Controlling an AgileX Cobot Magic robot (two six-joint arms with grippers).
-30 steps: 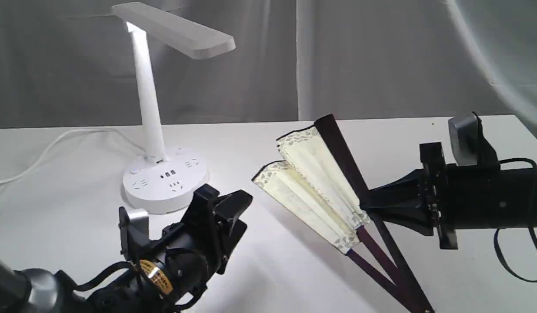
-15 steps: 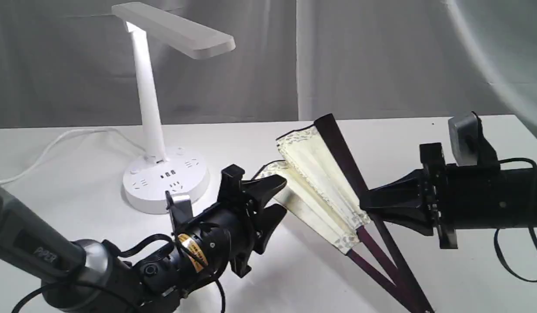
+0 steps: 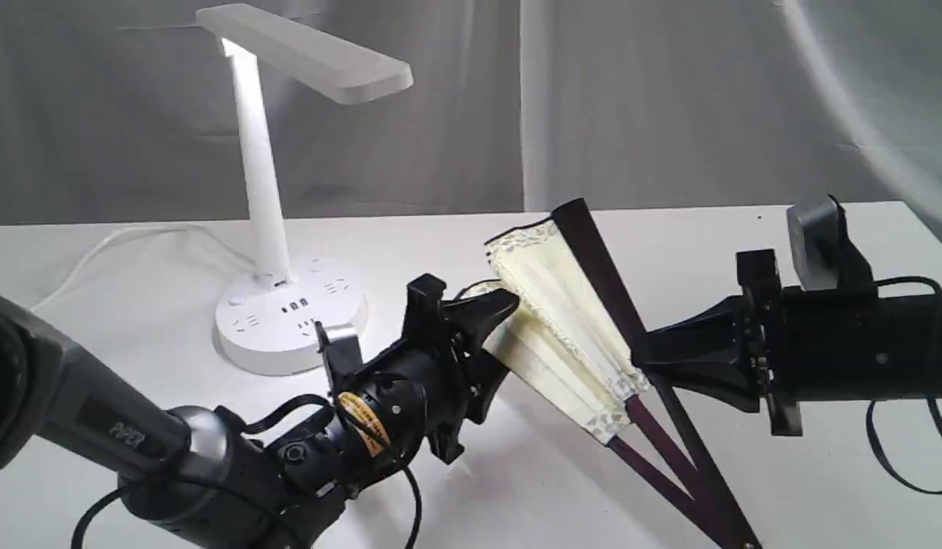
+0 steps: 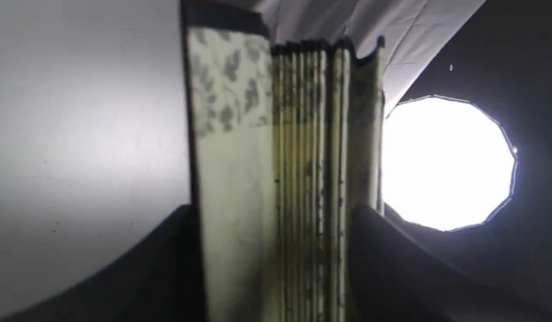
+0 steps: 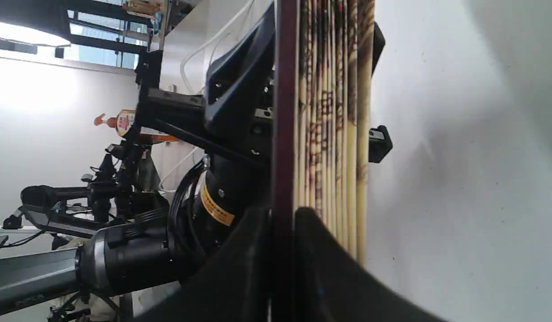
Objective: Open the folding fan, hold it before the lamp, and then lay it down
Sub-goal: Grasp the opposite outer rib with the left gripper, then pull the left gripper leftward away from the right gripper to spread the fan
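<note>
Two grippers on fan [image 3: 562,305], near lamp [image 3: 261,175]. Right gripper [image 3: 642,358] pinches dark outer stick to hold it firm. Left gripper [image 3: 505,335] open around loose folds, ready to gather them.

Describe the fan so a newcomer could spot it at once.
On the white table, look right of the white desk lamp. The folding fan slants up there, partly spread, pinched by the right gripper. Nothing else has cream pleats, a grey floral edge and dark maroon ribs.
</note>
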